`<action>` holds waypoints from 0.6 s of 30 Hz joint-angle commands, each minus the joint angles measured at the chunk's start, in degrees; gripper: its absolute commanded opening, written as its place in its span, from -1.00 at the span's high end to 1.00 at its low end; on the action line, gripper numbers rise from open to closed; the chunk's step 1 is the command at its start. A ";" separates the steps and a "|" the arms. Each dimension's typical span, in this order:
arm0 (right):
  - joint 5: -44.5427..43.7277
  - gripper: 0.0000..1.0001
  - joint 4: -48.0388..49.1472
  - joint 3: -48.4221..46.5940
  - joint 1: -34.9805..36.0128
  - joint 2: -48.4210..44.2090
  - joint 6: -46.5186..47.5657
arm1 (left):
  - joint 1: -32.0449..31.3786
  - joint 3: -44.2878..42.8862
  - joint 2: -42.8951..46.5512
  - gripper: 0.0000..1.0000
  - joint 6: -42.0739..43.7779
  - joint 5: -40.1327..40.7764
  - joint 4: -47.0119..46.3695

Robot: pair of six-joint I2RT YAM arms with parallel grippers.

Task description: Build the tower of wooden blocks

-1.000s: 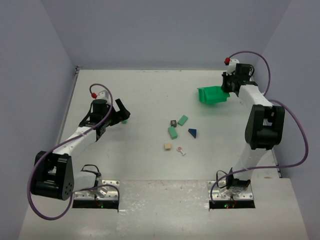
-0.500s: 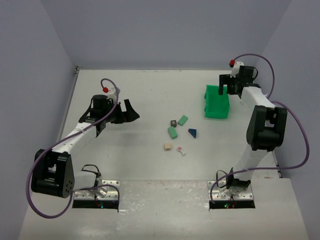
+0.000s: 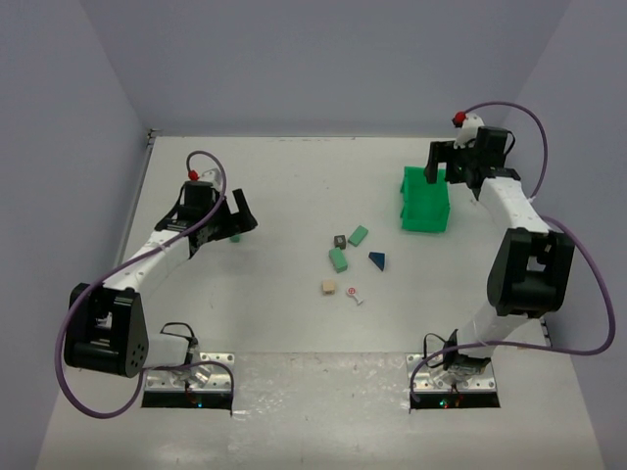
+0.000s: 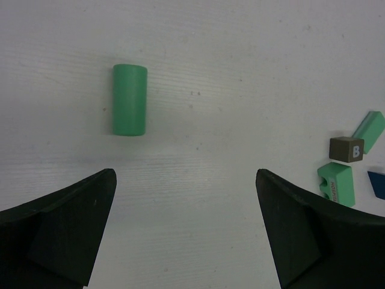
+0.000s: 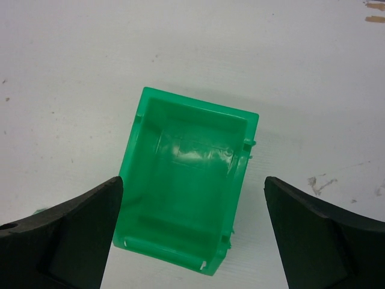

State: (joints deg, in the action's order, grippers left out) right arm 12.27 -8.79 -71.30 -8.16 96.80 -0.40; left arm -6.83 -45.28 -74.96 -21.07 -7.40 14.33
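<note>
Jaws of our left pincer (image 3: 238, 217) stand spread wide with nothing between them, over the left part of the white surface (image 3: 294, 176). In our left wrist view a green cylinder (image 4: 129, 99) lies on its side ahead of the finger at that view's left, apart from both fingers. Toward the middle of the surface we find the wood blocks scattered loose, none stacked on another. A dark cube (image 3: 340, 240) marked with a B has a light green block (image 3: 359, 235) just beside it on the right and a second light green block (image 3: 338, 259) just on its near side. A dark blue wedge (image 3: 377, 259) lies to the right of that one. Nearer our bases sits a tan cube (image 3: 329, 287), with a small white piece (image 3: 355, 295) bearing a red mark beside it. Whether the dark cube touches its green neighbours we cannot tell. Further right the bright green bin (image 3: 425, 201) stands upright on the surface, its open top facing up. Our right pincer (image 3: 446, 164) hangs over the bin's far end, and in our right wrist view its jaws are spread wider than the bin and grip nothing.
</note>
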 commanded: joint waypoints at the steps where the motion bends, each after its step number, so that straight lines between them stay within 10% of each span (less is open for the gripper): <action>1: 5.54 -0.97 1.12 1.10 -0.01 -5.51 -1.98 | -0.11 -1.87 -0.36 -1.00 -1.03 7.36 1.44; 13: 11.88 -0.97 -1.79 3.36 1.77 -13.38 -4.51 | -0.20 -4.09 -4.80 -1.00 -1.31 6.92 1.70; 18: 3.19 -0.97 -3.76 5.48 13.85 -18.20 -3.30 | -0.47 -2.91 -2.89 -1.00 -1.04 2.45 -0.29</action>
State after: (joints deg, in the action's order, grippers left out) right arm 20.45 -11.27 -67.05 -4.54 83.58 -4.28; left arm -6.83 -47.69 -80.92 -22.18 -1.04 17.62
